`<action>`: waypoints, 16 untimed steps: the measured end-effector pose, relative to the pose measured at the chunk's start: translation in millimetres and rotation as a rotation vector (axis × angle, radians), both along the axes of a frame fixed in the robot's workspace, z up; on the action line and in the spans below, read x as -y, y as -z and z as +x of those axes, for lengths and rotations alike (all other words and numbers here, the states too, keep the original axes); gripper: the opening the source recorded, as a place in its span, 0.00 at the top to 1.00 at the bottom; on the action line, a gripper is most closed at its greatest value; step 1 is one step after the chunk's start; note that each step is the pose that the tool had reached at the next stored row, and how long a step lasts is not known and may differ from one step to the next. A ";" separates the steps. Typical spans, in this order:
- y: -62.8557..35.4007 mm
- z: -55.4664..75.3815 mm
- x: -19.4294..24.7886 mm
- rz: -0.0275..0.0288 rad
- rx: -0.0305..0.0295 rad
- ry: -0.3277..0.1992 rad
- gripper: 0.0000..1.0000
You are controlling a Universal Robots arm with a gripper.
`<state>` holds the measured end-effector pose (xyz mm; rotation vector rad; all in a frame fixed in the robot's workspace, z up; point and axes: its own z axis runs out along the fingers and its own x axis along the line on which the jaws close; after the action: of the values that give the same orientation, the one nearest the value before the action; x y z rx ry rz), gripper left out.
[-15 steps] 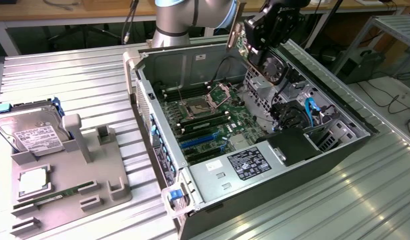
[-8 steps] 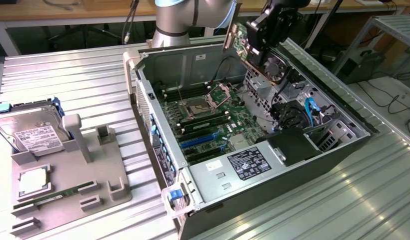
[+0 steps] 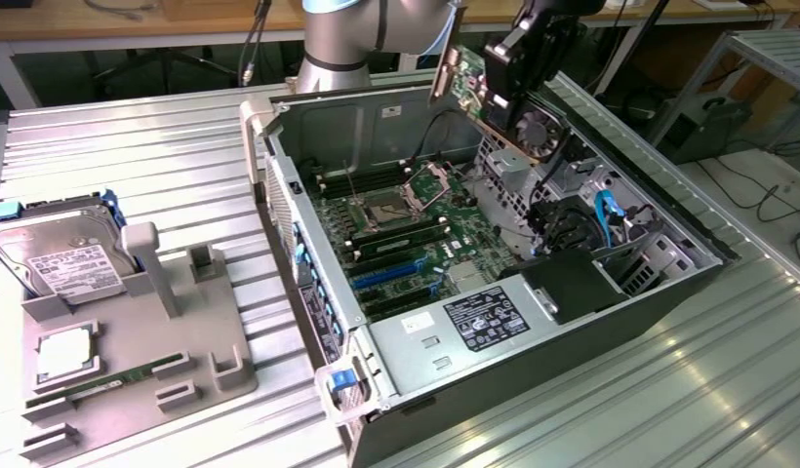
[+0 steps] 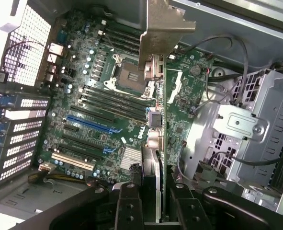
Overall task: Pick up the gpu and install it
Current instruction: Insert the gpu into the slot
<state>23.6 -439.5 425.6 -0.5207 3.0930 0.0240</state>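
The gpu [image 3: 478, 93] hangs on edge over the open computer case [image 3: 660, 263], above the motherboard [image 4: 98, 110] and seated in no slot, its silver bracket [image 4: 163, 28] at the end away from the grip. The tool [image 4: 155, 208] is clamped on the card, one finger against each face. I'd judge the card light and stiff but fragile: best held by the bare board, clear of fan and components, since a crooked press could twist it.
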 end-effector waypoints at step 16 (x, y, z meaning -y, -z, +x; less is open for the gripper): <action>0.0 0.0 0.0 0.0000 0.0000 -0.095 0.73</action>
<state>23.6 -439.5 425.6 -0.6673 3.0655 0.0243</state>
